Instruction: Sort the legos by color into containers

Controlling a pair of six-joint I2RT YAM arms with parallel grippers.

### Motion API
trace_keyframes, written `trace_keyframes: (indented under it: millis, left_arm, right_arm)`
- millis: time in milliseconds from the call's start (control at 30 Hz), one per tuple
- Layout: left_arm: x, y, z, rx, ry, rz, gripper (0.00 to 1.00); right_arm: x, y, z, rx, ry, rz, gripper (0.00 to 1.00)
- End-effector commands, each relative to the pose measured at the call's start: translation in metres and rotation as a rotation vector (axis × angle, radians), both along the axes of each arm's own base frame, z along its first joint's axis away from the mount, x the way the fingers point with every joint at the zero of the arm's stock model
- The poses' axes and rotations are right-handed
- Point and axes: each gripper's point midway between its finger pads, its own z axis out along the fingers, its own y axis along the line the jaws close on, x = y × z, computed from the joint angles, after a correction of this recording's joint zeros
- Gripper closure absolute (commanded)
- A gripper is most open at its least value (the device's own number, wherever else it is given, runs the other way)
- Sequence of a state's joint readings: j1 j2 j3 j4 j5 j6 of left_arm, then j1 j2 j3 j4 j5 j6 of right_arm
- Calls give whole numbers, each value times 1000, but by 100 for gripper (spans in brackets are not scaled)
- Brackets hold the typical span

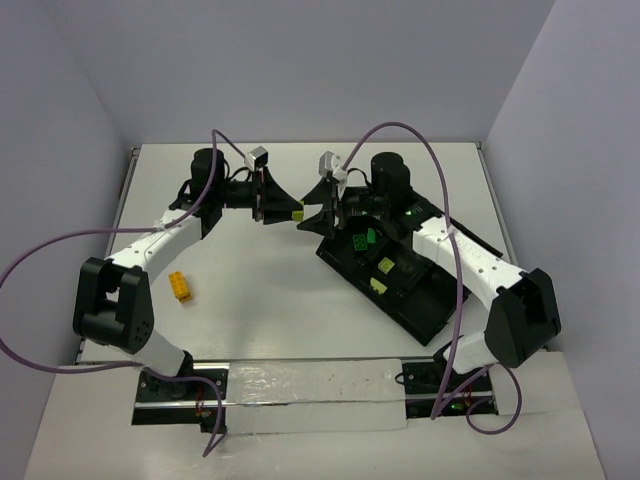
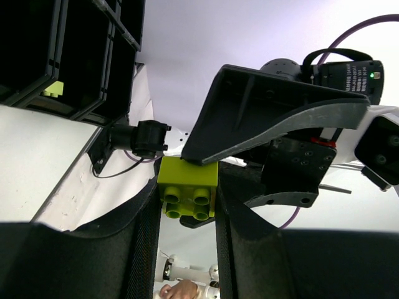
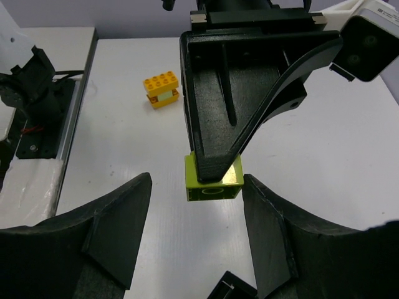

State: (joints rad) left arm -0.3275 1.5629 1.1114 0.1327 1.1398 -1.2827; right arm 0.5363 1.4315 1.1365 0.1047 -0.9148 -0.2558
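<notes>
The left claw (image 2: 186, 208) is clamped on a yellow-green brick (image 2: 187, 185), holding it over the worktop (image 3: 124, 124). The right claw (image 3: 197, 205) stands wide, with that brick at the gap between its fingertips; contact is unclear. The black tray (image 1: 430, 300) lies just beside them, and a yellow brick stack (image 1: 180, 286) lies well apart.

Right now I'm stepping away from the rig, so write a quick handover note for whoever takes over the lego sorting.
Left gripper: shut on a lime brick, held up off the table.
Right gripper: open, with a finger on either side of that brick and no grip yet. It looks like a handover.
Tray: holds two green bricks and two pale bricks.
Left to do: place the lime brick, then sort the yellow stack on the table by the left arm.
</notes>
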Motion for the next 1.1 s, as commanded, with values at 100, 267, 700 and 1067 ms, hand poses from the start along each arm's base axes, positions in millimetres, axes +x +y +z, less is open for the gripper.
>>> trace_keyframes:
  millis: [100, 267, 700, 1067]
  left_arm:
    - [-12, 1, 20, -30, -89, -32, 100]
    - [-11, 1, 20, -30, -92, -31, 100]
    - [-2, 3, 10, 55, -139, 15, 80]
    - [6, 12, 5, 122, -176, 63, 1]
  right_arm:
    - [1, 7, 20, 35, -37, 63, 36]
    - [4, 10, 17, 39, -8, 72, 43]
    - [18, 8, 8, 64, 47, 11, 100]
    - [28, -39, -13, 66, 143, -233, 100]
